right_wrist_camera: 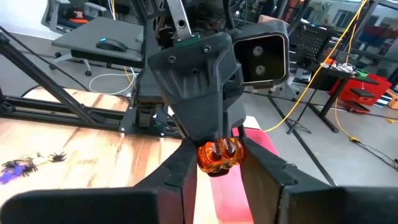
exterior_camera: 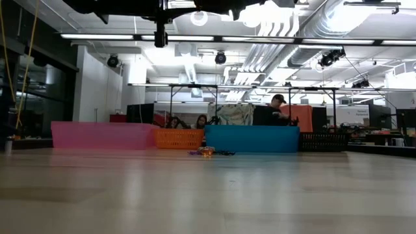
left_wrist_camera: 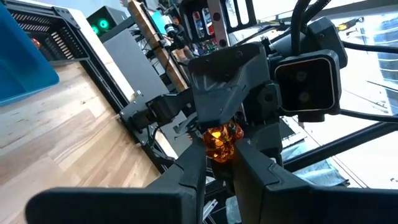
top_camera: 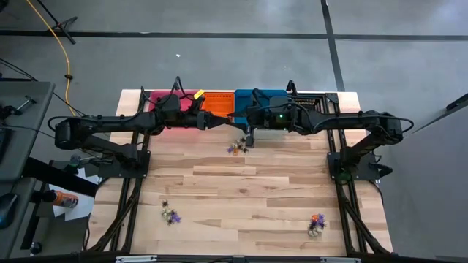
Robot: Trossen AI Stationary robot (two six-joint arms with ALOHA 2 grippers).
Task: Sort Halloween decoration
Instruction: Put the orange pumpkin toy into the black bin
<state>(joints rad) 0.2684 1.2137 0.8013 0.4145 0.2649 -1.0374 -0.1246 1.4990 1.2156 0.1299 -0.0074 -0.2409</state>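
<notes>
An orange, glossy pumpkin-like trinket [left_wrist_camera: 221, 142] [right_wrist_camera: 221, 155] sits high above the table between my two grippers, which face each other tip to tip by the orange bin [top_camera: 217, 102]. My left gripper [top_camera: 219, 120] [left_wrist_camera: 221, 163] comes from the left and my right gripper [top_camera: 240, 123] [right_wrist_camera: 219, 169] from the right. Both are closed on the trinket. Three small heaps of purple, orange, black and pale trinkets lie on the wood: one [top_camera: 236, 147] [exterior_camera: 207, 151] before the blue bin, one [top_camera: 170, 215] near left, one [top_camera: 316, 223] near right. My left gripper pinches the orange trinket between its two fingers [left_wrist_camera: 194, 174], level, from the table's left. The trinket's side toward me [left_wrist_camera: 217, 152] shows at the finger ends. It is lifted clear of the table. My right gripper pinches the same trinket between its two fingers [right_wrist_camera: 258, 171], level, from the table's right. Its ribbed orange body [right_wrist_camera: 214, 160] fills the gap at the finger ends. It hangs free over the table's far part.
Along the far edge stand a pink bin [top_camera: 157, 109] [exterior_camera: 101, 135], the orange bin [exterior_camera: 179, 138], a blue bin [top_camera: 261, 98] [exterior_camera: 252, 138] and a black bin [top_camera: 316, 98] [exterior_camera: 323, 141]. Bare wood [top_camera: 241, 190] spreads between the heaps. People sit in the room beyond [exterior_camera: 279, 104].
</notes>
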